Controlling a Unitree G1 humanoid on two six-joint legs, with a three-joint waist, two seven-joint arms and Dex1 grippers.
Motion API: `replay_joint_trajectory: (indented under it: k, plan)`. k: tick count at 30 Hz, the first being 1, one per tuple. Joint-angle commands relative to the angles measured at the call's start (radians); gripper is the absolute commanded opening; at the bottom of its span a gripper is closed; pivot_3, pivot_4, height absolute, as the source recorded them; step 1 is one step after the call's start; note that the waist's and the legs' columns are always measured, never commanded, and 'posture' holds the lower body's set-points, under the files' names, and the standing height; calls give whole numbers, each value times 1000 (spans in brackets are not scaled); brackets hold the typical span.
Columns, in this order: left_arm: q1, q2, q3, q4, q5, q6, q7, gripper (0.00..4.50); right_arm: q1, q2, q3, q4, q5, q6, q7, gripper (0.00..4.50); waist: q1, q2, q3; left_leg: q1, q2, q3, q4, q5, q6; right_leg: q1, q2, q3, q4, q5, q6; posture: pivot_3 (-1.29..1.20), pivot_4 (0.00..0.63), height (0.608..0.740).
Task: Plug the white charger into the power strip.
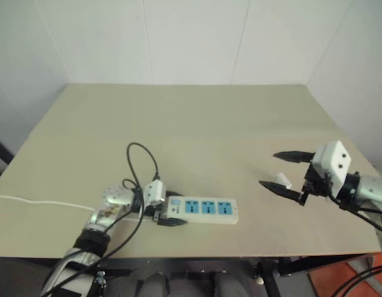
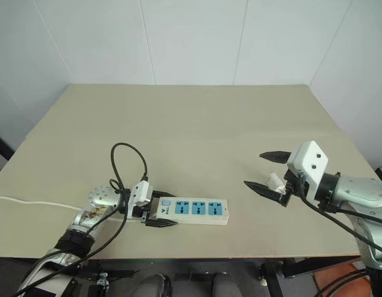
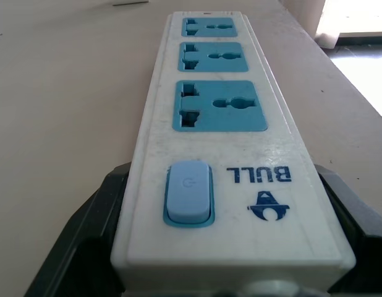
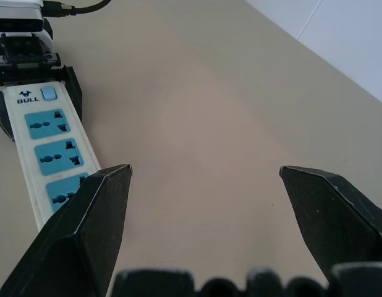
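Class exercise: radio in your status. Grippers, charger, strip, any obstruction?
Left gripper straddling the switch end of the power strip. Right gripper open above the table, empty. White charger lying on the table below it. All three sockets free.

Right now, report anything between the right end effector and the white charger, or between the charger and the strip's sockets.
Nothing visible. The right end effector hangs open over the white charger; bare table runs to the power strip, whose sockets are uncovered.
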Motion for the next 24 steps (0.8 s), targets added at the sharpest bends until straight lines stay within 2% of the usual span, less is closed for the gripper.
replay_joint_trajectory:
  k: [1, 5, 8, 10, 12, 13, 16, 18, 20, 24]
  plan:
    - [10, -5, -5, 31, 24, -24, 25, 3343, -69, -8, 18, 14, -34, 46, -69, 4500, -1, 0, 0, 0, 0, 0, 0, 0, 0, 0, 0, 0, 0, 0, 0, 0, 150, 740]
    - [17, -17, -6, 44, 21, -22, 34, 3343, -229, -33, 80, 66, -52, 261, -173, 4500, -1, 1, 0, 1, 0, 0, 0, 0, 0, 1, 0, 0, 1, 0, 0, 0, 150, 740]
    - [19, -21, -8, 40, 20, -11, 36, 3343, -447, -42, 153, 127, -34, 618, -270, 4500, 0, 2, -1, 1, 0, 0, 1, 0, 0, 1, 0, 0, 1, 1, -1, 0, 150, 740]
    - [22, -20, -13, 35, 20, -2, 27, 3343, -656, -36, 238, 237, -29, 921, -298, 4500, -2, 4, -2, 1, 0, 0, 1, 0, 0, 0, 0, 0, 1, 2, -3, 0, 150, 740]
    - [24, -20, -14, 35, 23, -4, 30, 3343, -802, -30, 308, 326, -32, 1095, -304, 4500, 1, 5, -2, 1, 0, 0, 1, 0, 0, -1, 0, 0, 1, 3, -7, 0, 150, 740]
    - [24, -21, -15, 35, 25, -5, 31, 3343, -879, -37, 386, 385, -37, 1163, -301, 4500, 2, 5, -2, 0, 1, 0, 1, 0, 0, -1, 0, 0, 1, 3, -9, 0, 150, 740]
    - [25, -24, -18, 30, 24, -1, 30, 3343, -1080, -72, 689, 597, -17, 1237, -236, 4500, 5, 7, -3, -3, 1, 1, -1, 0, 0, -6, -1, 0, 1, 4, -11, 0, 150, 740]
    - [26, -26, -21, 24, 24, 2, 28, 3343, -1157, -73, 842, 702, -28, 1237, -185, 4500, 7, 7, -4, -7, 1, 1, -2, 0, 0, -10, -1, 0, 2, 4, -11, 0, 150, 740]
    - [29, -29, -23, 18, 22, 9, 28, 3343, -1199, -61, 933, 776, -60, 1236, -151, 4500, 7, 7, -4, -11, 0, 1, -1, 0, 0, -14, -1, 0, 3, 4, -11, 0, 150, 740]
    - [38, -32, -25, 16, 24, 9, 30, 3343, -1230, -20, 1060, 957, -164, 1104, -74, 4500, 5, 8, -4, -12, 0, 1, 1, 0, 0, -15, -1, 0, 3, 5, -10, 0, 150, 740]
